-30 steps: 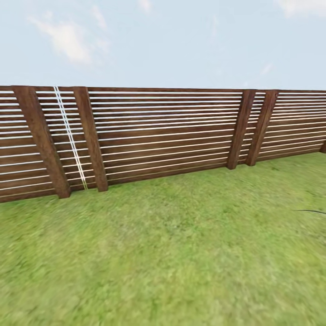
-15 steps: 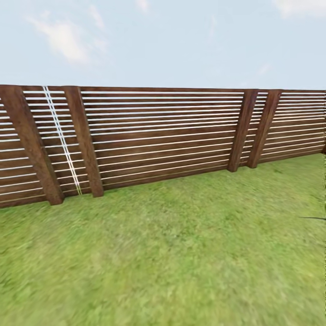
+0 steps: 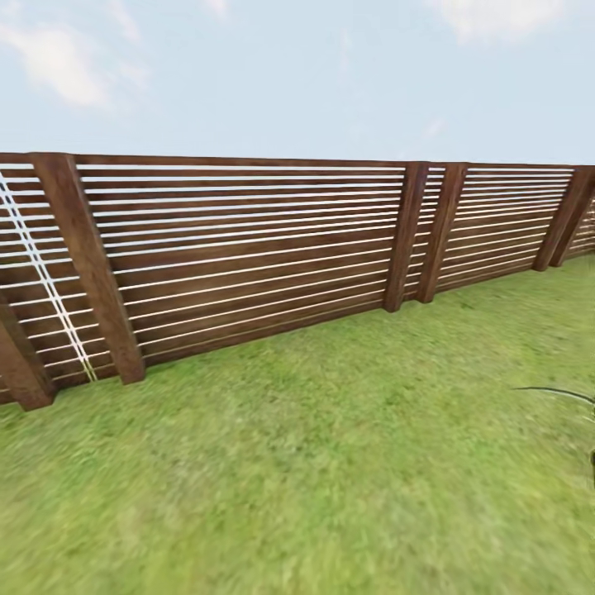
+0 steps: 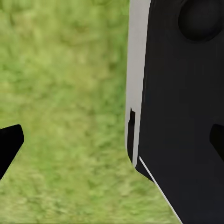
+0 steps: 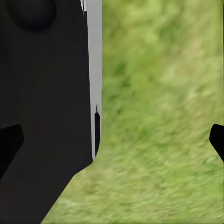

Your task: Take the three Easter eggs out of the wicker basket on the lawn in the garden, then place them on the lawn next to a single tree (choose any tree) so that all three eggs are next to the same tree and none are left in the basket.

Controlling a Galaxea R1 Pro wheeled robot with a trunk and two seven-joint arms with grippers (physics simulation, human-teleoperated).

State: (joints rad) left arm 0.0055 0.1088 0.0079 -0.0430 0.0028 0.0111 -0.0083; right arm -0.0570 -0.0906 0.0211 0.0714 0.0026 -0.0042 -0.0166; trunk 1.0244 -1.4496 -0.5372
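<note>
Facing a slatted fence [image 3: 248, 248] across lawn [image 3: 314, 463]; no eggs, basket or tree in sight, so bearing from either arm unknowable. Left fingers [image 4: 11, 142] and right fingers [image 5: 217, 137] spread apart, empty, over grass.

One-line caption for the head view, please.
Robot in transit: head camera faces a brown slatted fence across the lawn under pale sky; a thin dark leaf at right.

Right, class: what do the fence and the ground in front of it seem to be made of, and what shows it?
The fence looks like dark brown stained wood with a matte finish: thick posts, thin horizontal slats, light showing through the gaps. The lawn looks like mottled green grass, soft and uneven in tone; being a render, it is only a flat texture.
</note>
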